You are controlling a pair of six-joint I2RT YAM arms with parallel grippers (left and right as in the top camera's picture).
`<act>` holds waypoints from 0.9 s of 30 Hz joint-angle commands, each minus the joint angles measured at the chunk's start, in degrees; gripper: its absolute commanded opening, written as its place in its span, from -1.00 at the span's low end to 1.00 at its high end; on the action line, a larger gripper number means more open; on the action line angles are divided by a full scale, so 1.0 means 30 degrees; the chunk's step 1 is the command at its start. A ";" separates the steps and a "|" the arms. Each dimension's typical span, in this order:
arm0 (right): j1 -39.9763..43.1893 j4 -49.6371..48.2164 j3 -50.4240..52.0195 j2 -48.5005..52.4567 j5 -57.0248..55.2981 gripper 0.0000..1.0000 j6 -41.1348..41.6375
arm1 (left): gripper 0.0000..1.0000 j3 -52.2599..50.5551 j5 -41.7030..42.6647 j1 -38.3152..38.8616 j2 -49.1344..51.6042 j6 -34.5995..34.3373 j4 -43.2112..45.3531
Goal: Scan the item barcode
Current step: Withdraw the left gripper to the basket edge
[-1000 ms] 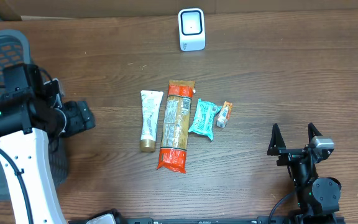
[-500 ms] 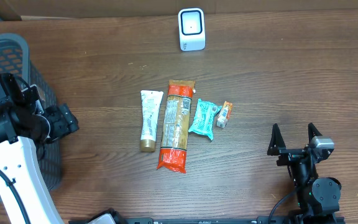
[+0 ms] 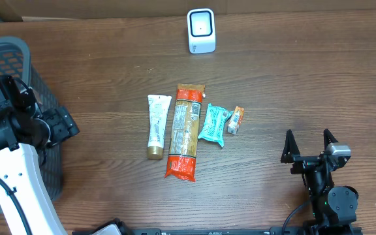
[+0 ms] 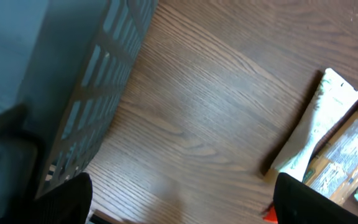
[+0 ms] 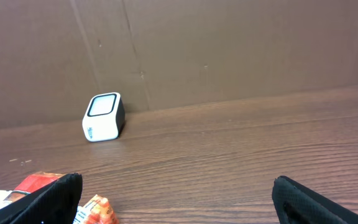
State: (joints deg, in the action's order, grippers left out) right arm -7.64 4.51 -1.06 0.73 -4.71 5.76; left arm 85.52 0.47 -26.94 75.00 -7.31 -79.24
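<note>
Overhead: the wide-open, empty left end effector (image 3: 70, 125) sits well left of the tube (image 3: 156, 126).

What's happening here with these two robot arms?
Nothing is held right now. A white tube, long orange packet, teal packet and small orange packet lie side by side, the white scanner beyond them. Both grippers are open and empty: the left gripper by the grey basket, the right gripper parked apart.

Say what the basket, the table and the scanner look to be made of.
Basket: grey moulded plastic, by its matt lattice wall. Table: wood or wood-look laminate, brown grain lines. Scanner: smooth white plastic shell, probably, by its rounded moulded corners.
</note>
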 commanded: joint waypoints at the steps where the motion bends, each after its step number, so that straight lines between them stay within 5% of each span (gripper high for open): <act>1: -0.0022 -0.0095 0.0204 -0.0189 -0.0058 1.00 -0.0080 | 0.70 -0.0117 -0.0991 -0.0685 -0.0291 -0.0503 0.0393; 10: -0.0022 -0.0095 0.0204 -0.0189 -0.0058 1.00 -0.0080 | 0.71 -0.0124 -0.0845 -0.1005 -0.0291 -0.0423 0.0721; 17: -0.0022 -0.0095 0.0204 -0.0189 -0.0058 1.00 -0.0080 | 0.68 -0.0124 0.6331 0.1158 -0.0291 0.5005 0.2004; 27: -0.0022 -0.0095 0.0204 -0.0189 -0.0058 1.00 -0.0080 | 0.94 -0.0197 0.1698 0.5617 0.0299 0.4503 0.2958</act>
State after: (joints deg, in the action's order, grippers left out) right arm -7.64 4.51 -1.06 0.73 -4.73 5.76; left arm 85.45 10.13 -10.76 75.09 4.97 -70.28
